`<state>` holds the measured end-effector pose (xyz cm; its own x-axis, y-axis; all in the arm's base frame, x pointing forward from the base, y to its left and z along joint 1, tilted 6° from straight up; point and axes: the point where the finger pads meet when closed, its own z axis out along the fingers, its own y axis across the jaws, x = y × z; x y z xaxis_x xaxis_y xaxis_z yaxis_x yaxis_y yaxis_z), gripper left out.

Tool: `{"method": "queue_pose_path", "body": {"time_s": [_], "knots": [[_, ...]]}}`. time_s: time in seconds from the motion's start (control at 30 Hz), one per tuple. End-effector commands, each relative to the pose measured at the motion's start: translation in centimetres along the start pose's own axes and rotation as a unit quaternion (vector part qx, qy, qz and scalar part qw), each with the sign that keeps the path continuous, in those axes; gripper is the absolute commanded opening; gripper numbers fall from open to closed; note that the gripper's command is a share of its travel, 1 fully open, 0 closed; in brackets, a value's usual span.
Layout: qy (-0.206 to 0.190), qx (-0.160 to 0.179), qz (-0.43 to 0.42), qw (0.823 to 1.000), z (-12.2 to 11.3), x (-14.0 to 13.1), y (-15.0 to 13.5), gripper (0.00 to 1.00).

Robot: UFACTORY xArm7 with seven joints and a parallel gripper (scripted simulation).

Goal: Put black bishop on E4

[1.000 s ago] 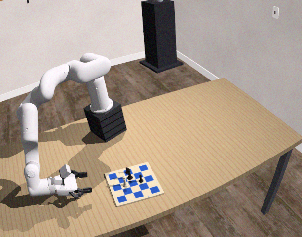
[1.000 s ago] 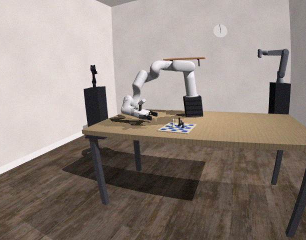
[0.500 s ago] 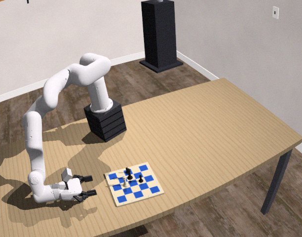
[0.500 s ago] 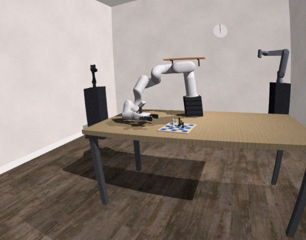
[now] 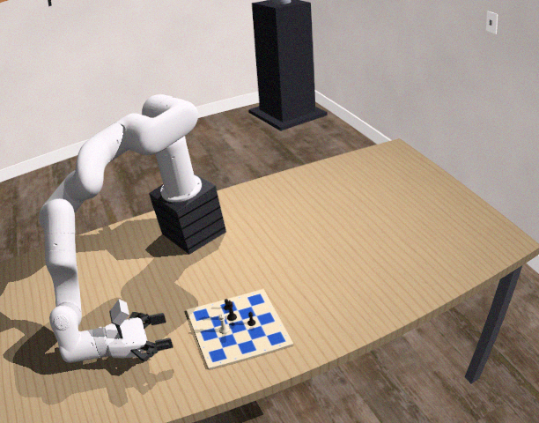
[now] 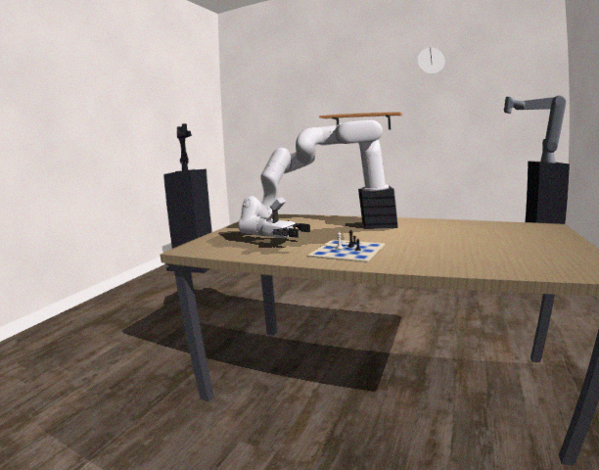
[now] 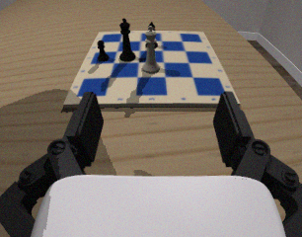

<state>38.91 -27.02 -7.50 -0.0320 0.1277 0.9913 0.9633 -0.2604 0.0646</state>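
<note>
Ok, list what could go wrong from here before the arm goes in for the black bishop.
1. The four pieces stand close together: the wide-open gripper could topple the tall black piece or the white piece while closing on the small black piece, probably the bishop.
2. The gripper lies low and level beside the board; driving straight ahead may shove the board or scrape the table.

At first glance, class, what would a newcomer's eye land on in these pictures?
First, the big white arm bent low over the wooden table, its open gripper lying level just short of the chessboard and aimed at it. Next, the small blue-and-cream board near the table's front edge, with only four pieces standing: three black, one white.
</note>
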Motion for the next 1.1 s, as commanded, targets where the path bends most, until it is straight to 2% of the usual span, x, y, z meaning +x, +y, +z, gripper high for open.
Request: {"method": "queue_pose_path", "body": {"time_s": [0.0,0.9,1.07], "knots": [[-0.001,0.000,-0.002,1.000,-0.10,0.13,0.11,1.00],[-0.001,0.000,-0.002,1.000,-0.10,0.14,0.11,1.00],[-0.001,0.000,-0.002,1.000,-0.12,0.83,0.14,1.00]]}}
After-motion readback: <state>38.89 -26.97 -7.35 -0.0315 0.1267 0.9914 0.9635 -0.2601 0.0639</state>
